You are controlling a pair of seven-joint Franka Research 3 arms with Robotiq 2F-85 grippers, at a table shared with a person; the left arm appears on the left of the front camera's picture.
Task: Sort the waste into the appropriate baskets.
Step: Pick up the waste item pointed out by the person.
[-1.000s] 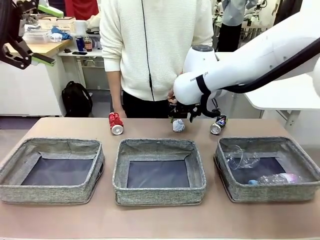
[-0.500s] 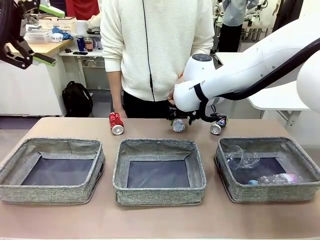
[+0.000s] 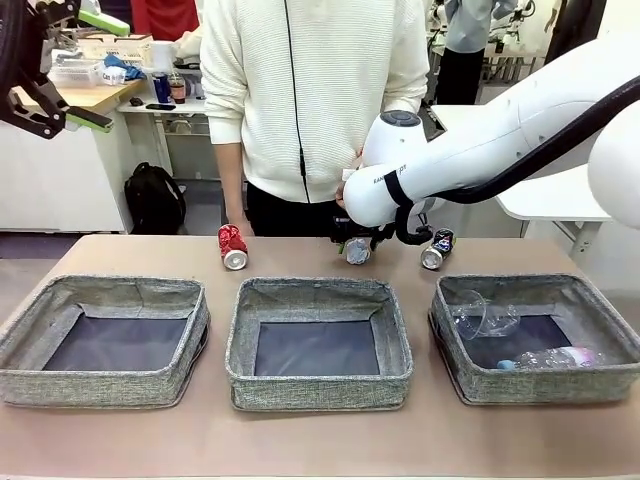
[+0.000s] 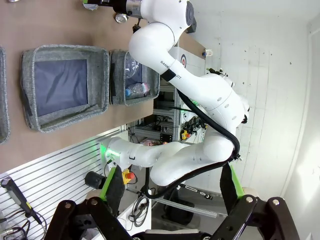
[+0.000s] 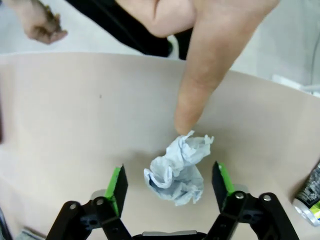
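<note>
A crumpled white paper ball (image 5: 177, 170) lies on the table between the green pads of my right gripper (image 5: 170, 182), which is open and straddles it. A person's fingertip (image 5: 192, 100) touches the ball's top. From the front, the right gripper (image 3: 355, 240) is low over the paper ball (image 3: 358, 253) at the far edge. A crushed red can (image 3: 231, 246) lies to its left and a dark can (image 3: 436, 249) to its right. The right basket (image 3: 540, 385) holds a clear cup (image 3: 480, 313) and a bottle (image 3: 545, 357). My left gripper (image 4: 170, 190) is open and raised high.
The left basket (image 3: 100, 385) and middle basket (image 3: 318, 390) show bare dark bottoms. The person stands close behind the far table edge. The dark can (image 5: 310, 195) lies just right of my right gripper's finger. Bare tabletop runs along the near edge.
My right gripper has shifted slightly left and lower, coming down around the paper ball. The left arm and the other waste have not moved.
</note>
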